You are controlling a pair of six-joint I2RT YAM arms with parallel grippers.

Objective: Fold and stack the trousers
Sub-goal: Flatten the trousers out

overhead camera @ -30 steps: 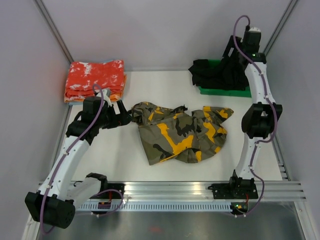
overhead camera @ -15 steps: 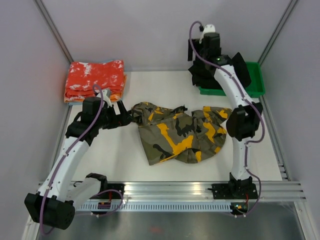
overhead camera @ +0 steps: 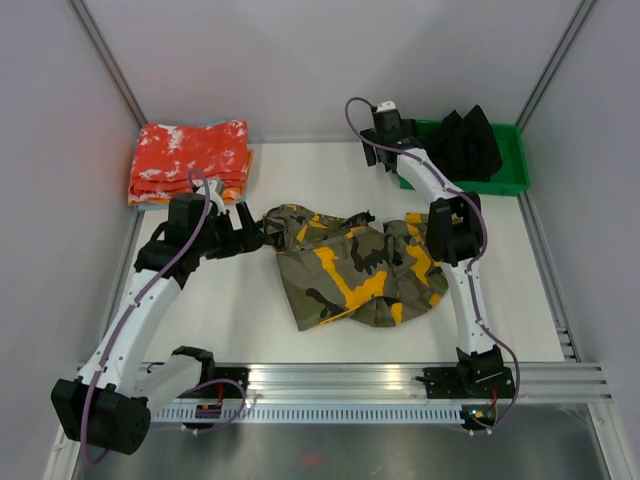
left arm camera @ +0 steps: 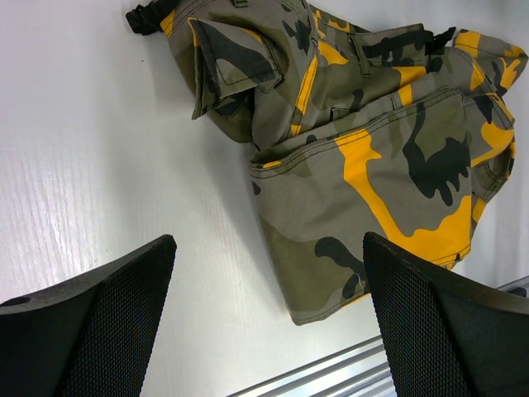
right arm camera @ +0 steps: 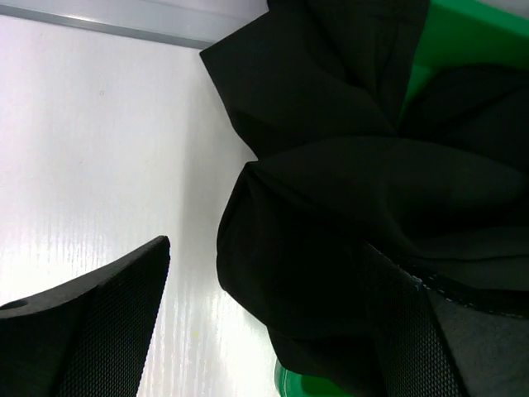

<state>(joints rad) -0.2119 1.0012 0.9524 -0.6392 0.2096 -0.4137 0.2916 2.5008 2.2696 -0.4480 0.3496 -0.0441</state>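
Mid-table, the trousers (overhead camera: 360, 265) lie crumpled, unfolded.

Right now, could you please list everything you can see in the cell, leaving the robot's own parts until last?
trousers: one pair, camouflage olive, black and yellow-orange, crumpled mid-table
red cloths: one folded stack, red-orange speckled white, far left corner
black garment: one, black, bunched in the bin
bin: one, green, far right corner
table: one, white
rail: one, silver, near edge
arms: two, white with black joints
left hand: open, beside the trousers' left end
right hand: open, at the black garment
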